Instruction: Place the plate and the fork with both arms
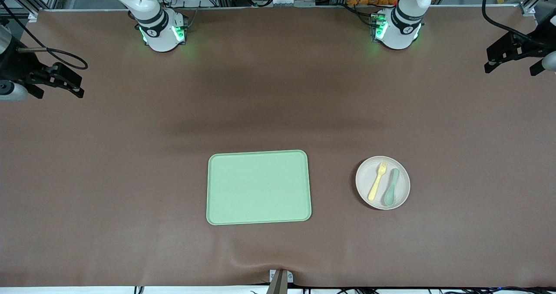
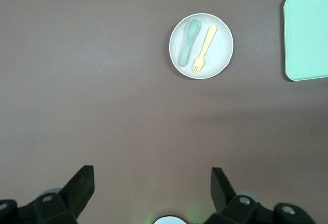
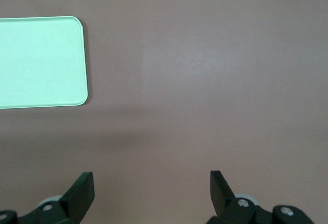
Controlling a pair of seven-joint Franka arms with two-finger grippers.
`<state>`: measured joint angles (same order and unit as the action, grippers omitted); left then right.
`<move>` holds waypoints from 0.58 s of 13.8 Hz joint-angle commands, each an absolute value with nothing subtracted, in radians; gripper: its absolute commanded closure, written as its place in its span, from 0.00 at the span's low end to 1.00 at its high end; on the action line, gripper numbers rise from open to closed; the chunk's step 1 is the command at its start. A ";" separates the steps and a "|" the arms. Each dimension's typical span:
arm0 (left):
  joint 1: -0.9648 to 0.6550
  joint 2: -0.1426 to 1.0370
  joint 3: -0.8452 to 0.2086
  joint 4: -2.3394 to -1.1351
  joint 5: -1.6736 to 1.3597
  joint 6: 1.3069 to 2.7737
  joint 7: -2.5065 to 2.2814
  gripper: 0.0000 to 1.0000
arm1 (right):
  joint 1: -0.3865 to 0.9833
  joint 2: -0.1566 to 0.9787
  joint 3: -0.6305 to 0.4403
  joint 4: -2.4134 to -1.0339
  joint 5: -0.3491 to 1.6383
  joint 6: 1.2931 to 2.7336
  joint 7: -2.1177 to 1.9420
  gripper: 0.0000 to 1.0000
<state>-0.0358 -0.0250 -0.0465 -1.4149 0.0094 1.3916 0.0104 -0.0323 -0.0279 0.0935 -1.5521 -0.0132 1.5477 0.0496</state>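
fork on plate, left gripper and right gripper fingers released, waiting high over table

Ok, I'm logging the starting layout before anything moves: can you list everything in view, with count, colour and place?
flat rectangular tray: one, light green, on the table's middle, bare.
round low-rimmed plate: one, pale beige, beside the tray toward the left arm's end.
small plastic fork: one, pastel yellow, lying on the plate.
small spoon: one, grey-green, on the plate beside the fork.
table cover: one, brown.
left gripper: one, black, open, waiting high over bare table.
right gripper: one, black, open, waiting high over bare table.
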 commanded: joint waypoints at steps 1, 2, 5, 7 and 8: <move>-0.028 -0.032 -0.055 -1.416 0.032 1.375 0.029 0.00 | -0.037 -0.020 0.097 -1.534 -0.009 1.534 0.040 0.00; -0.029 -0.029 -0.055 -1.413 0.031 1.374 0.028 0.00 | -0.034 -0.020 0.097 -1.534 -0.009 1.535 0.040 0.00; -0.029 -0.029 -0.055 -1.414 0.032 1.374 0.026 0.00 | -0.040 -0.020 0.098 -1.534 -0.009 1.536 0.040 0.00; -0.038 -0.031 -0.058 -1.414 0.032 1.373 0.026 0.00 | -0.037 -0.020 0.097 -1.534 -0.009 1.534 0.040 0.00; -0.037 -0.032 -0.066 -1.414 0.032 1.373 0.028 0.00 | -0.035 -0.020 0.097 -1.534 -0.009 1.534 0.040 0.00</move>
